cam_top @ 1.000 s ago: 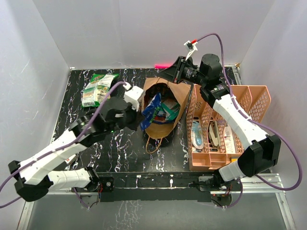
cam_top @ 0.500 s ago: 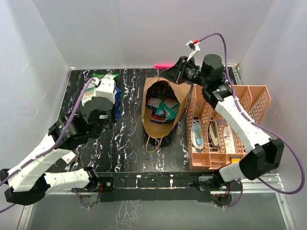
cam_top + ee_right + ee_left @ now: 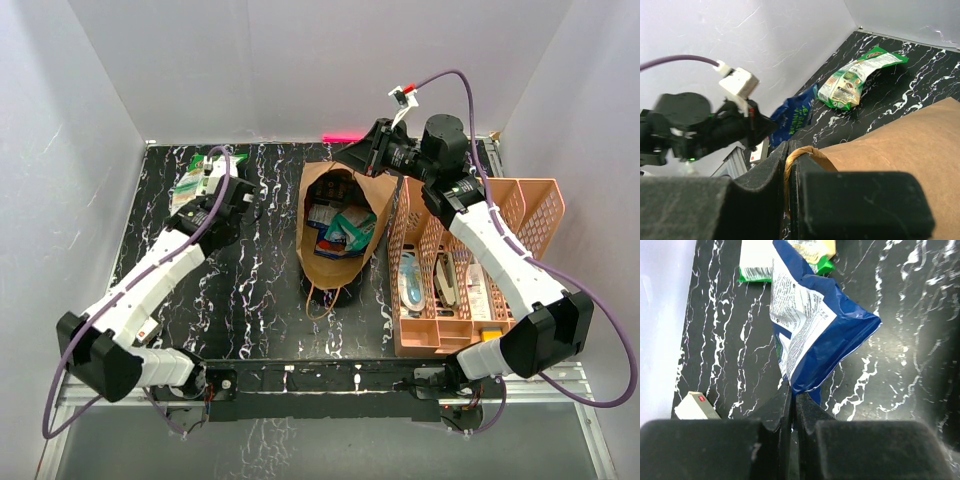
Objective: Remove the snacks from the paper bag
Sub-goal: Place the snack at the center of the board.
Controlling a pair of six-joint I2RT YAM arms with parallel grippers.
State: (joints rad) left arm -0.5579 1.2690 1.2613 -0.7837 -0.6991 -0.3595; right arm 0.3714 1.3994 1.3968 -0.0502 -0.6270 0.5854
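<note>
Bag: the paper bag (image 3: 338,262) stands open at mid-table, mouth up, with several packets (image 3: 340,228) lying inside.
Blue packet: (image 3: 815,335) out of the bag, over the far-left part of the table (image 3: 260,280). One corner is pinched in our left gripper (image 3: 792,401), whose fingers press together on the foil.
Green packets: (image 3: 855,80) flat on the table near the far-left corner; in the left wrist view the blue packet's far end covers part of them.
Room: bare marbled table lies between the left arm and the bag. The side wall runs close beside the green packets, and the bag's right side sits just beside the pink organiser (image 3: 535,205).
Right gripper: (image 3: 788,156) clamped on the bag's rope handle (image 3: 807,150) at the far rim.
Left arm: stretched from its base toward the far-left corner, well apart from the bag.
Right arm: rises past the organiser, then bends left over the bag's far edge.
</note>
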